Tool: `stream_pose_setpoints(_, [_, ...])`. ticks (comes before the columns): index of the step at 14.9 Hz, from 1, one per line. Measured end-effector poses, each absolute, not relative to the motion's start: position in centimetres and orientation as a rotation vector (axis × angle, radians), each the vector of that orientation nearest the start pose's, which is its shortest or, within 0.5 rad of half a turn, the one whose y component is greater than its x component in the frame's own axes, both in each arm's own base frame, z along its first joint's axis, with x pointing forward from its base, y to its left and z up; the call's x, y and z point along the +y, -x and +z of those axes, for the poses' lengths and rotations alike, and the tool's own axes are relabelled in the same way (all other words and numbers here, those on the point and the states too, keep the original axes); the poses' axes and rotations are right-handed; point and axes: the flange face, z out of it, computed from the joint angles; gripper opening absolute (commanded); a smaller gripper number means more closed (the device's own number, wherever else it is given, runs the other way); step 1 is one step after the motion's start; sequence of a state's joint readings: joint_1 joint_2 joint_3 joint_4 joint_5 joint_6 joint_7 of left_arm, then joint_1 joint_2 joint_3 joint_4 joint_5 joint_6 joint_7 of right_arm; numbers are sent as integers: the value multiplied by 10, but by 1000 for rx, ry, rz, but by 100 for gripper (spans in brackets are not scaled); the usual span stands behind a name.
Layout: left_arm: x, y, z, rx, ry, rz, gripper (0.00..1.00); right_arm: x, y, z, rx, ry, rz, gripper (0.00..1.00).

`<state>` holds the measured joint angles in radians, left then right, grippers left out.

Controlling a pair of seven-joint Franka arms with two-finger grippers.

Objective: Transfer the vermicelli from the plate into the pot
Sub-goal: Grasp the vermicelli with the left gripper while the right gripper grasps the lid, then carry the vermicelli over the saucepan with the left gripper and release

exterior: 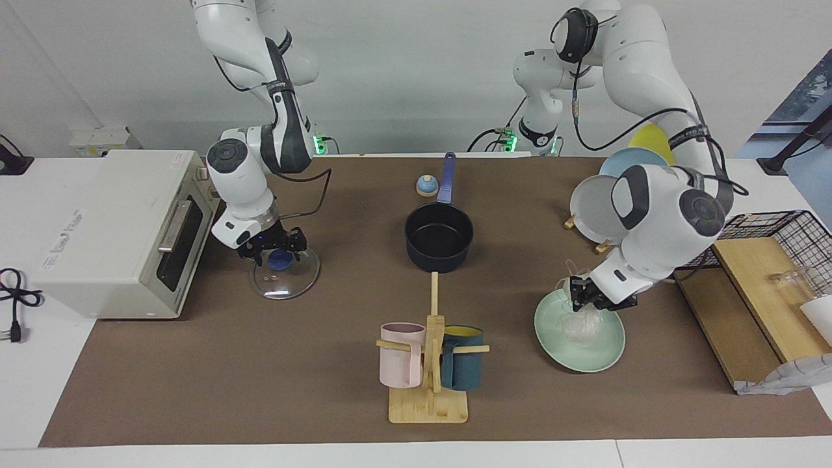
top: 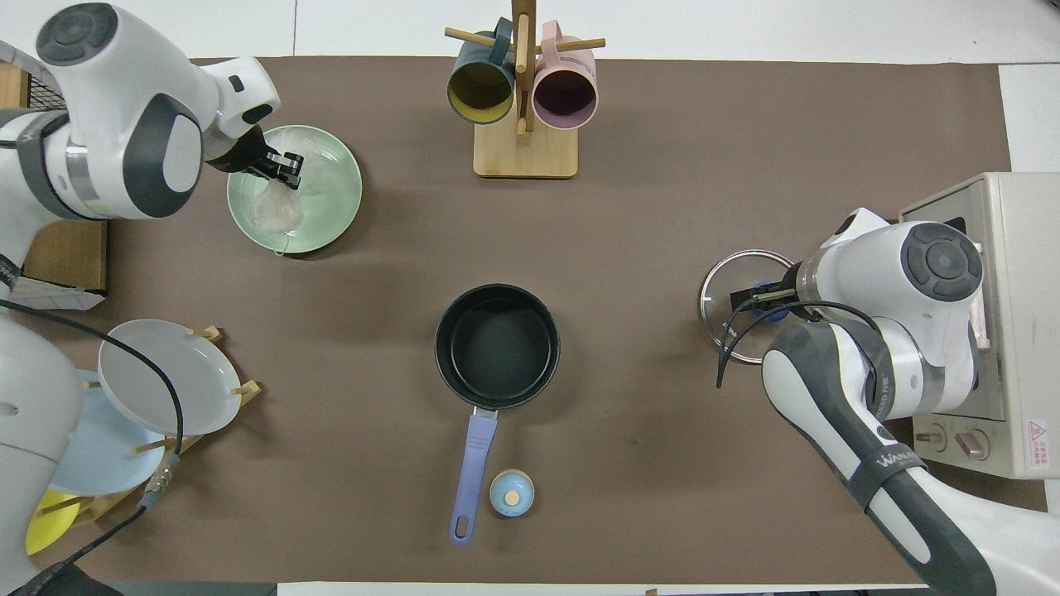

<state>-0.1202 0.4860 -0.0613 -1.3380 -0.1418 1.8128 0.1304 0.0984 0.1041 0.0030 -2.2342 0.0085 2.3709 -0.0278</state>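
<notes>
Over the pale mint-green round plate (exterior: 601, 354), the left hand (exterior: 583, 294) pinches translucent whitish vermicelli (exterior: 583, 325). Loose strands may slip before reaching the black saucepan (exterior: 439, 236), ten o'clock from the plate. Right hand (exterior: 273, 247) waits over the glass lid (exterior: 286, 274), grip indiscernible.

In the overhead view the pot (top: 497, 345) sits at centre frame. The plate (top: 331, 170), upper left, is under the vermicelli (top: 277, 211). The mug rack (top: 523, 149) stands at top centre, the glass lid (top: 737, 285) right of centre, the toaster oven (top: 1006, 248) at the right edge.
</notes>
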Motion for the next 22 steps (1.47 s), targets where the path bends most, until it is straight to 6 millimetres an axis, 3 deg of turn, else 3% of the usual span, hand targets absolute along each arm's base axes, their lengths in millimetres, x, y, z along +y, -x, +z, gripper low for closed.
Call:
stream_pose_setpoints(2, [-146, -661, 502, 403, 3300, 64, 0, 55, -537, 327, -203, 3127, -50, 85])
stream_pose_setpoints(4, [-175, -630, 547, 349, 3319, 94, 0, 55, -537, 327, -218, 3126, -50, 77])
stream_pose_setpoints(6, [-208, -597, 577, 325, 3315, 143, 0, 55, -537, 327, -224, 3126, -49, 63])
stream_pose_setpoints(8, [-246, -566, 590, 322, 3299, 196, 0, 55, -537, 327, -230, 3126, -49, 55])
stream_pose_setpoints(11, [-310, -517, 570, 327, 3265, 266, 0, 56, -537, 327, -255, 3124, -50, 42])
stream_pose_setpoints(15, [-377, -448, 499, 303, 3265, 205, 0, 58, -539, 331, -264, 3123, -39, 42])
stream_pose_setpoints(18, [-390, -427, 446, 290, 3264, 182, 0, 67, -555, 355, -285, 3121, -14, 41])
stream_pose_setpoints(21, [-387, -427, 418, 264, 3275, 147, 0, 70, -572, 388, -288, 3121, 17, 34])
stream_pose_setpoints(22, [-385, -428, 412, 256, 3282, 126, 0, 70, -575, 401, -289, 3121, 40, 25])
